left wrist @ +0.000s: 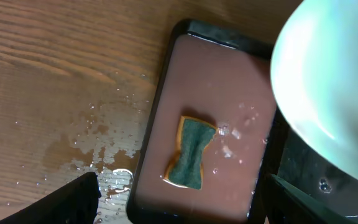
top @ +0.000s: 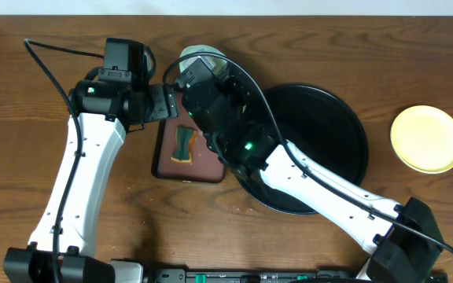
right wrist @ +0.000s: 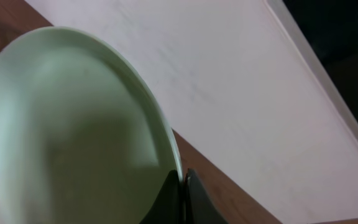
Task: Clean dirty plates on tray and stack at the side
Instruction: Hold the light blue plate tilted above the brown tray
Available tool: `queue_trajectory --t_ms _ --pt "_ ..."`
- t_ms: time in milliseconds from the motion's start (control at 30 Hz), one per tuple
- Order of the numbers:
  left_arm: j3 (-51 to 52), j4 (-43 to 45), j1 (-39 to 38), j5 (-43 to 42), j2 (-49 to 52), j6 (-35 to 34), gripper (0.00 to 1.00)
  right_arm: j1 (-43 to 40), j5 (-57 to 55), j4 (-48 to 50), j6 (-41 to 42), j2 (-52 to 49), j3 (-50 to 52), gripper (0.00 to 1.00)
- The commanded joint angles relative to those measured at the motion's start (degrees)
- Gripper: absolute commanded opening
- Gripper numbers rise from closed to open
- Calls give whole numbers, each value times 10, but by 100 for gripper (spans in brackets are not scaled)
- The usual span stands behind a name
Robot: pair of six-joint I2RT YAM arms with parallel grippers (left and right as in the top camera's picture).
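My right gripper (top: pixel 197 77) is shut on the rim of a pale mint-white plate (top: pixel 203 56) and holds it tilted above the table's far edge. In the right wrist view the fingers (right wrist: pixel 182 180) pinch the plate's rim (right wrist: pixel 73 137). My left gripper (top: pixel 166 102) is open and empty just left of that plate, and in its wrist view (left wrist: pixel 182 180) the plate (left wrist: pixel 334 87) shows at the upper right. The yellow plate (top: pixel 427 139) lies on the table at the right. The round black tray (top: pixel 329 118) is partly hidden by my right arm. A second mint plate is not in view.
A rectangular black tray with a maroon inside (top: pixel 167 161) lies left of the round tray and holds a green and yellow sponge (top: pixel 184 145), also seen in the left wrist view (left wrist: pixel 191 152). Water drops (left wrist: pixel 104 143) lie on the wooden table beside it.
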State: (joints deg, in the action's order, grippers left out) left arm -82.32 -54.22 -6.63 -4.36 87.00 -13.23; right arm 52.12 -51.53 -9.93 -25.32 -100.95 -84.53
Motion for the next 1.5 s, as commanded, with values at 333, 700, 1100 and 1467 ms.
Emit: queue_trajectory --t_ms 333,700,1100,1467 --pt "-7 -4 1 -1 2 5 84 20 -25 4 -18 1 -8 1" --pt "-7 -4 1 -1 2 5 84 21 -50 30 -80 1 -8 1" --pt "-7 -4 1 -1 2 5 84 26 -52 26 -67 -1 -7 1" --pt "-7 -4 1 -1 2 5 84 23 7 -31 -23 0 -8 1"
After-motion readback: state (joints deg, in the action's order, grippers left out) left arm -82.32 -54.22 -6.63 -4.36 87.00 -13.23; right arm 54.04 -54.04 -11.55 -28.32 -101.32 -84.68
